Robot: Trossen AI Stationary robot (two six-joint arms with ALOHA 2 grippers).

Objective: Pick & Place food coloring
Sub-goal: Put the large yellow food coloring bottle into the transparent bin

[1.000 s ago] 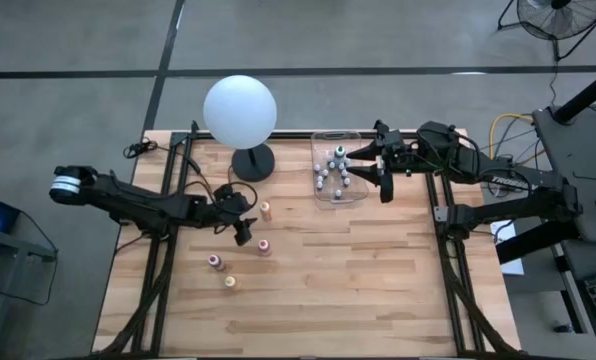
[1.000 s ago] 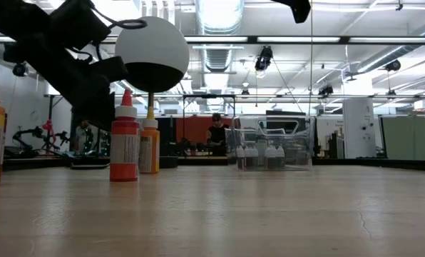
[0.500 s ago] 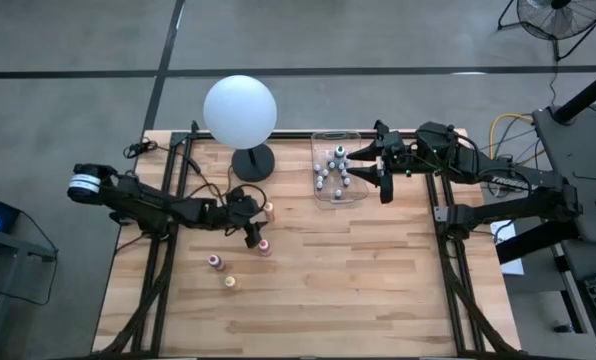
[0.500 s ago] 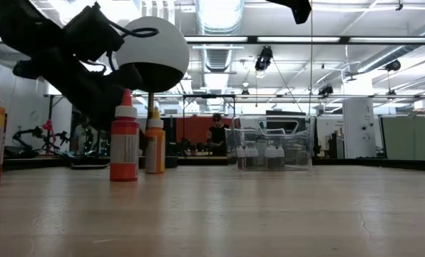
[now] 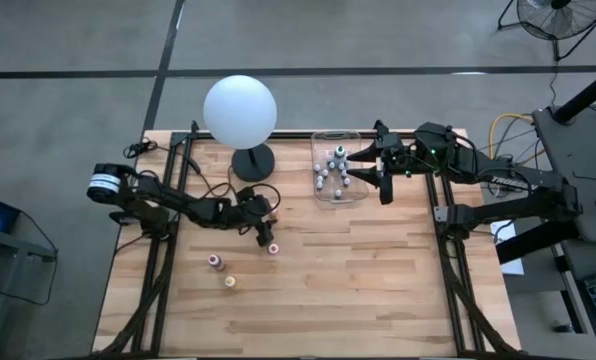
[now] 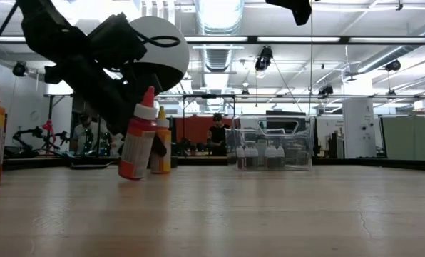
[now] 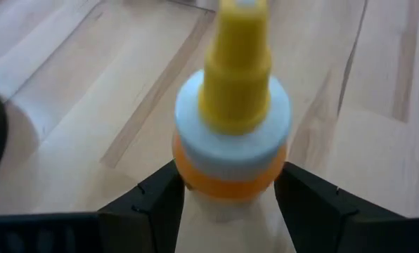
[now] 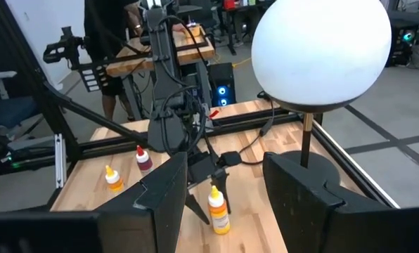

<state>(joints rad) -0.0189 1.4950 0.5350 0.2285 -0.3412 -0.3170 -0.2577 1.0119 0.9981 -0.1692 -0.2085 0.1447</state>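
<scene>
**Left gripper straddling a yellow-tipped bottle; right gripper idle over the bin**

Left gripper [image 5: 263, 217]: low over the wooden table [image 5: 378, 290], just in front of the base of the white globe lamp [image 5: 240, 110]. Its fingers stand apart, one on either side of an orange food coloring bottle with a yellow tip [image 7: 230, 151]. That bottle is upright between them. Whether the fingers press on its body cannot be told.

Red-tipped bottle [image 6: 137, 146]: right beside the left gripper, leaning over rather than upright, base on the table.

Two more bottles stand well clear towards the table's near side: a pink one [image 5: 216, 261] and a yellow one [image 5: 229, 282].

Right gripper [image 5: 366, 170]: held above the right edge of the clear plastic bin [image 5: 323, 134], fingers parted, nothing between them.

Bin contents: a cluster of small dark-and-white bottles [image 5: 333, 172], standing upright.
</scene>
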